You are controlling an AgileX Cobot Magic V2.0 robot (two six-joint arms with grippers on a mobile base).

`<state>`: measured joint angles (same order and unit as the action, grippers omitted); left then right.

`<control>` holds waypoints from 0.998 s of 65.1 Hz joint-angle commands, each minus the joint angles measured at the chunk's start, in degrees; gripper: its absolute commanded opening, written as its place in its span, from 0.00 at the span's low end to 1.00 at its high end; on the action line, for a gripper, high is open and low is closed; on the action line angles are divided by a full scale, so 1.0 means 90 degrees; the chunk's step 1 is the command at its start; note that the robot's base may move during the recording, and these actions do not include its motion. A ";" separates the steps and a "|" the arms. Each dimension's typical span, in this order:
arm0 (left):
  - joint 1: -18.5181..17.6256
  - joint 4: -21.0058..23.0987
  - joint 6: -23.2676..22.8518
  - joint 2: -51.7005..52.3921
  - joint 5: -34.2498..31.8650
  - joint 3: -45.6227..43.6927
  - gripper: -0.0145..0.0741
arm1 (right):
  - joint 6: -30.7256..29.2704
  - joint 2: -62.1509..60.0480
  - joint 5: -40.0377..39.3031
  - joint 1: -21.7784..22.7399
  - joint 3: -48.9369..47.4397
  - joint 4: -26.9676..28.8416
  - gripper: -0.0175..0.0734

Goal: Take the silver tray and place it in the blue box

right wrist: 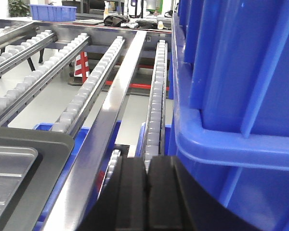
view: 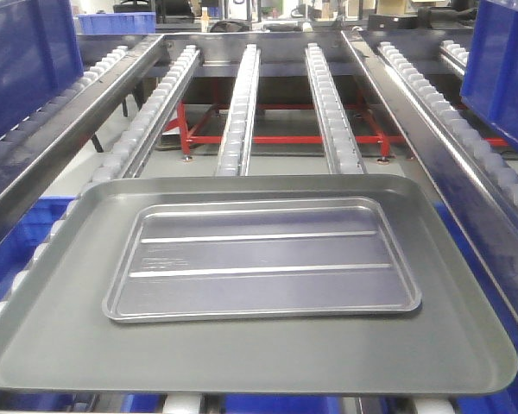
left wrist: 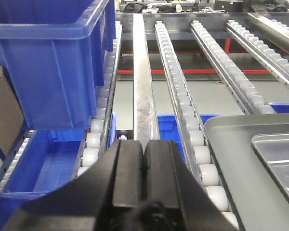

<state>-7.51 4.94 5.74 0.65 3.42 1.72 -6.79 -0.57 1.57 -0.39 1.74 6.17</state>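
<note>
The silver tray (view: 261, 259), shiny with two long ribs, lies flat inside a larger dull grey tray (view: 242, 358) on the roller rails. Neither gripper shows in the front view. A blue box (left wrist: 53, 62) stands on the left rails, just ahead and left of my left gripper (left wrist: 143, 144), which is shut and holds nothing. The silver tray's corner (left wrist: 279, 154) shows to that gripper's right. Another blue box (right wrist: 236, 72) rises close on the right of my right gripper (right wrist: 147, 163), also shut with nothing in it. The silver tray's edge (right wrist: 5, 168) lies to its left.
Steel roller rails (view: 237, 103) run away from me with open gaps between them. A red frame (view: 285, 138) stands on the floor below. Lower blue bins (left wrist: 48, 163) sit under the rails. A cardboard box (left wrist: 2, 115) is at the far left.
</note>
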 commanded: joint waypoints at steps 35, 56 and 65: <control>0.0007 0.0051 -0.0003 0.0124 -0.0709 -0.0022 0.05 | -0.0040 -0.0129 -0.0576 0.0020 0.0019 -0.0069 0.25; 0.0007 0.0205 -0.0003 0.0076 -0.1767 -0.0373 0.05 | -0.0017 -0.0129 -0.1591 0.0020 -0.0044 -0.0005 0.25; 0.0007 0.0000 -0.0003 -0.0321 -0.0582 -0.1600 0.06 | -0.0014 -0.0005 -0.1502 0.0020 -0.0974 0.0009 0.25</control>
<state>-7.51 5.79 5.74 0.25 -1.77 -5.70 -6.79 -0.57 -6.77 -0.39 -0.27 6.17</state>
